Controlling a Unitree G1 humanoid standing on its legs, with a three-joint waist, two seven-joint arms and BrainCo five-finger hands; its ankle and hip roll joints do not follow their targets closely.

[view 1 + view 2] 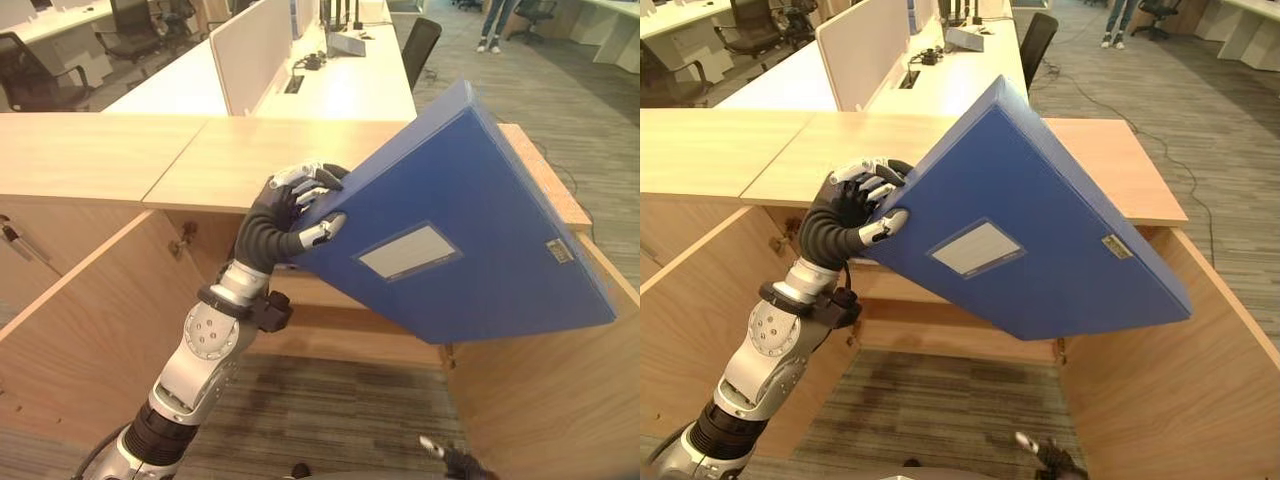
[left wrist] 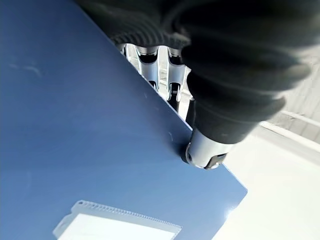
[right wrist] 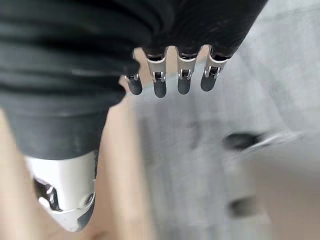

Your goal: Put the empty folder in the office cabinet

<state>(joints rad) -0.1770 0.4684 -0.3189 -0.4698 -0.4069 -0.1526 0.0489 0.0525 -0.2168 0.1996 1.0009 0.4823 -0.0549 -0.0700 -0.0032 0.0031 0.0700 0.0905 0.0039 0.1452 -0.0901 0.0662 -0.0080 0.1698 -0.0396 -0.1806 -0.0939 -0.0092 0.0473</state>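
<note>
I am working from the left side across: my left hand [image 1: 292, 212] is gripping the blue folder [image 1: 455, 215] at its upper left corner, the fingers curled over the far edge and the thumb pressing flat on the near cover, as the left wrist view is showing clearly. The folder is hanging tilted, running down and to the right of that hand, in the air in front of the open cabinet [image 1: 230, 150], with its low corner hovering over the right door [image 1: 545, 395] and not touching any wood that I can make out. The left door [image 1: 85, 325] is standing open below and to the left of the hand. I judge the step in hand to be carrying the folder into the opening under the wooden top, and since I am holding one corner only, the long blue body is likely wanting to swing, so I am planning to move slowly and keep the pinch firm. I would be levelling the folder first, then lowering the hand below the top's front edge before pushing inward, watching that the far low corner is clearing the right door. My right hand [image 3: 170, 82] is hanging low near the floor with its fingers relaxed and straight, holding nothing, well below the folder, and it could be coming up to steady the free end.
</note>
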